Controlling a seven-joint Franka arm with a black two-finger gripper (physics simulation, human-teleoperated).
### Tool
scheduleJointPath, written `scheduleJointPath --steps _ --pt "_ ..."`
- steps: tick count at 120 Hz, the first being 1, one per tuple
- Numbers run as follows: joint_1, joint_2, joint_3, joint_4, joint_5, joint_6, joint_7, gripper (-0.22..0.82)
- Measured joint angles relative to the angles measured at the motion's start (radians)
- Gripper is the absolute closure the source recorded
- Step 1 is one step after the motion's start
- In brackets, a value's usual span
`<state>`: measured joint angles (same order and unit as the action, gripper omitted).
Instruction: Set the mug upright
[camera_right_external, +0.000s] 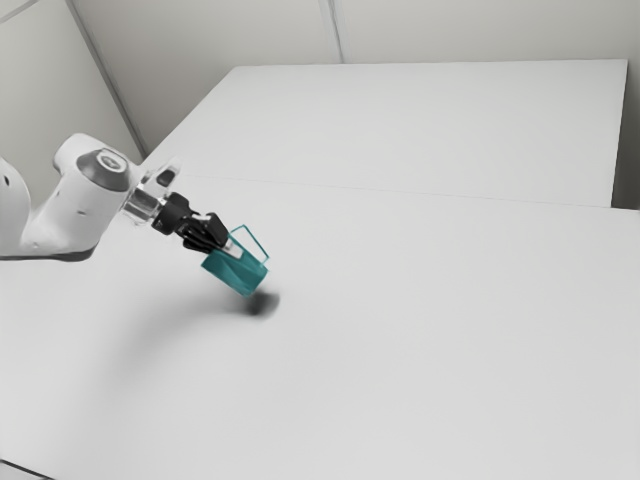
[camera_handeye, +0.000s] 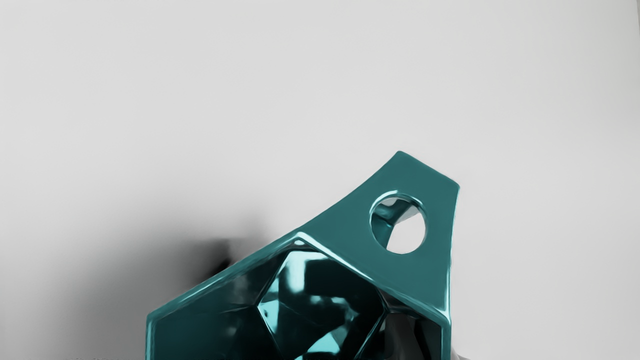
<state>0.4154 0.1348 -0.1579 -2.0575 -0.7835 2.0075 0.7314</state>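
Writing: round mark on the arm's joint cap (camera_right_external: 109, 162), too small to read. Arm (camera_right_external: 82, 205) enters from the exterior view's left, hand slanting down toward that view's right, gripper (camera_right_external: 225, 243) at the mug's mouth end. Gripper is closed on the mug (camera_right_external: 236, 272) wall: one dark finger (camera_handeye: 401, 340) inside the mouth, a sliver of the other just outside. Mug is tipped well over, mouth toward the hand, base angled down toward the exterior view's right, so not upright. Handle (camera_handeye: 436, 225) sticks out on the upper side, round hole through it. Dark shadow (camera_right_external: 262, 302) sits near the low end; can't tell if the base touches the table (camera_right_external: 430, 340). Edges: thin seam crosses the white surface beyond the mug, far edge well past that. White tabletop runs wide to the exterior view's right of the mug.
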Motion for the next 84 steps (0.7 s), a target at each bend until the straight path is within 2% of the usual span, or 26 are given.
scheduleJointPath --steps 40,58,68,84 --pt "-0.006 -0.059 -0.072 0.033 0.425 -0.027 -0.225 0.78" --pt "-0.058 -0.063 -0.08 0.037 0.525 -0.026 -0.327 0.79" --pt "-0.111 -0.063 -0.058 0.039 0.547 -0.025 -0.376 0.79" --pt "-0.246 -0.069 0.058 0.039 0.589 -0.02 -0.451 0.79"
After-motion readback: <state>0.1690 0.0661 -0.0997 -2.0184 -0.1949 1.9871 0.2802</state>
